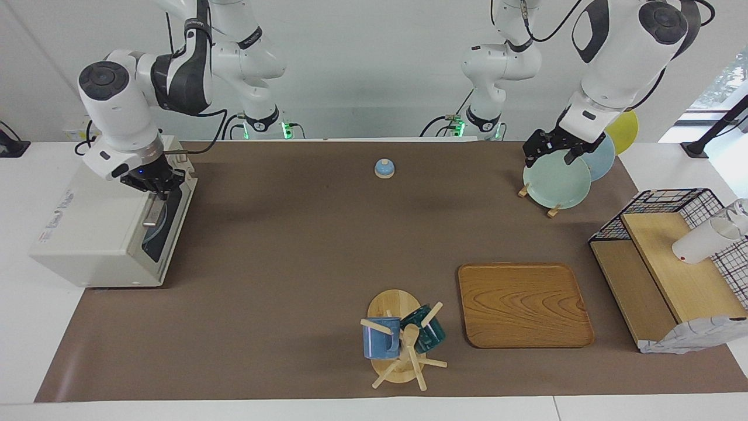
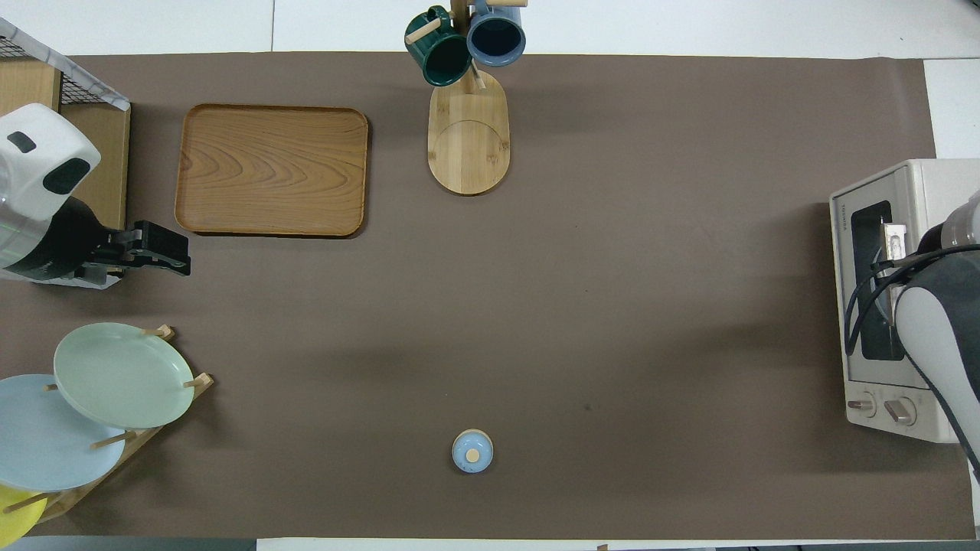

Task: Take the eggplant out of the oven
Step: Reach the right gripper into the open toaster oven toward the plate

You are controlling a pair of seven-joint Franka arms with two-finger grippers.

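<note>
The eggplant is not seen; presumably it is shut inside the oven (image 1: pixel 105 234), which is set at the right arm's end of the tabletop (image 1: pixel 292 245). The right pincer (image 1: pixel 156 196) is placed at the door's metal handle (image 1: pixel 153 214); whether it is clamped cannot be told. A slipped grip could let the door snap back, or the light oven could be dragged. The left pincer (image 1: pixel 555 153) is held open, waiting, over the table beside the plate rack (image 1: pixel 555 181). A small bell (image 1: pixel 384 168), tray (image 1: pixel 523 304) and mug tree (image 1: pixel 400 339) are well apart; nothing is in the way.
</note>
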